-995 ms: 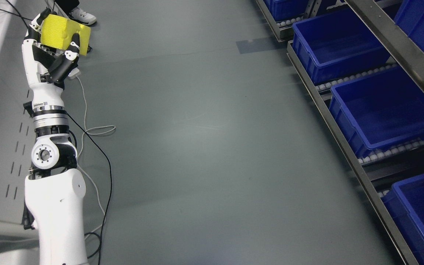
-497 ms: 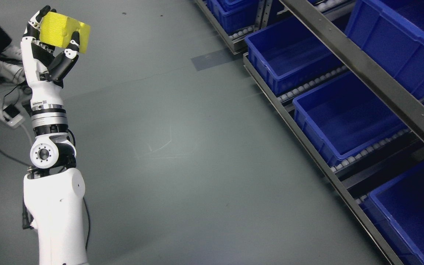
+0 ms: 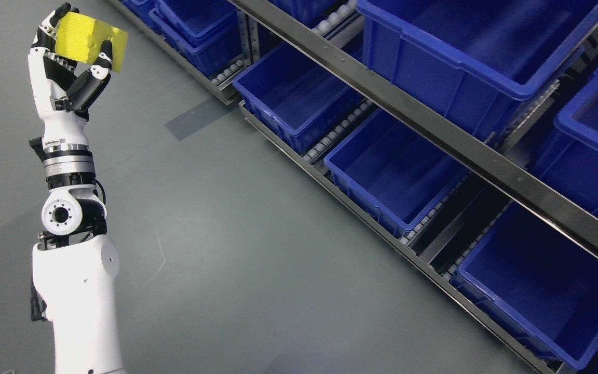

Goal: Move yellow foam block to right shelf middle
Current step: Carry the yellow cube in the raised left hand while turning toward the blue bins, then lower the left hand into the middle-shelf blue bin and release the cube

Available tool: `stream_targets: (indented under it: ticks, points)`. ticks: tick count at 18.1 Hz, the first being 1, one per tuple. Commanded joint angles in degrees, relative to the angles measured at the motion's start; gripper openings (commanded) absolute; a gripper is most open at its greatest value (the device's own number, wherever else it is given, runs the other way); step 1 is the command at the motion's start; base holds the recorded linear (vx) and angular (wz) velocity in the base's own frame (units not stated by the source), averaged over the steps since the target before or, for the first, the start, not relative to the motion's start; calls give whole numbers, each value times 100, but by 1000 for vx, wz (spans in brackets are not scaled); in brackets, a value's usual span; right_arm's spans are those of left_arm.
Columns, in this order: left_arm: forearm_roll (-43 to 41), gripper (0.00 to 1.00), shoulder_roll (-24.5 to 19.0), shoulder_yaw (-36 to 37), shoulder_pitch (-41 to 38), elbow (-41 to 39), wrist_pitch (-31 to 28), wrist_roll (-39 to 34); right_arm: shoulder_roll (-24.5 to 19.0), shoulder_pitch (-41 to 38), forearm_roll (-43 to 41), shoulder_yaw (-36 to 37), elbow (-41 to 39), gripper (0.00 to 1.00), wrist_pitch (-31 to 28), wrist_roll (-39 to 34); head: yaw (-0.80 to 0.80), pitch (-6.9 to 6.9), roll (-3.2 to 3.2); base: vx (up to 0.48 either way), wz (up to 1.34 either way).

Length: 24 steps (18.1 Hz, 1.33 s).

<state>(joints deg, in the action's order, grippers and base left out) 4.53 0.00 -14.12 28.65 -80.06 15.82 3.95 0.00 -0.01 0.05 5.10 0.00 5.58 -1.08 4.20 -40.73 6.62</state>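
Note:
My left hand (image 3: 70, 52) is raised at the upper left of the head view and is shut on the yellow foam block (image 3: 89, 39), held between thumb and fingers above the floor. The block is a bright yellow cuboid, tilted a little. A metal shelf rack (image 3: 434, 137) runs diagonally across the right half, with blue bins on at least two levels. The bin on the higher level (image 3: 465, 57) and the lower row of bins (image 3: 382, 171) look empty. The rack is well to the right of the hand. My right arm is out of view.
Grey floor (image 3: 226, 249) fills the space between my left arm and the rack. More blue bins (image 3: 195, 31) stand on a farther rack section at the top. A darker grey patch (image 3: 195, 117) marks the floor near the rack's corner.
The whole view has swung right: the rack now fills the right half and the table, cables and shoe at left are gone. My left hand still holds the block the same way.

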Motion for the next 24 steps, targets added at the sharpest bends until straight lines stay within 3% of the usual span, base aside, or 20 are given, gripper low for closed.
stream_targets:
  ticks: [1,12,17,19,23,24]
  points:
    - [4,31,-100,242,9,-88,17,44,100,9,-5,0,-100,100,-4,2,0,0,0,297,-544]
    - [12,31,-100,726,35,-1441,184,984,100,18,-5,0,-100,100,-4,2,0,0,0,220,-424]
    - [12,31,-100,858,737,-1750,124,1029,100,9,-5,0,-100,100,-4,2,0,0,0,115,-527]
    - [12,31,-100,1243,967,-1741,-400,1090,100,9,-5,0,-100,100,-4,2,0,0,0,84,-431]
    - [-57,32,-100,1877,1142,-1435,-2702,1064,100,18,-5,0,-100,100,-4,2,0,-1,0,61,-305]
    - [-232,34,-100,1895,1256,-1216,-2977,1064,100,9,-14,0,-100,100,-4,2,0,-1,0,41,-187]
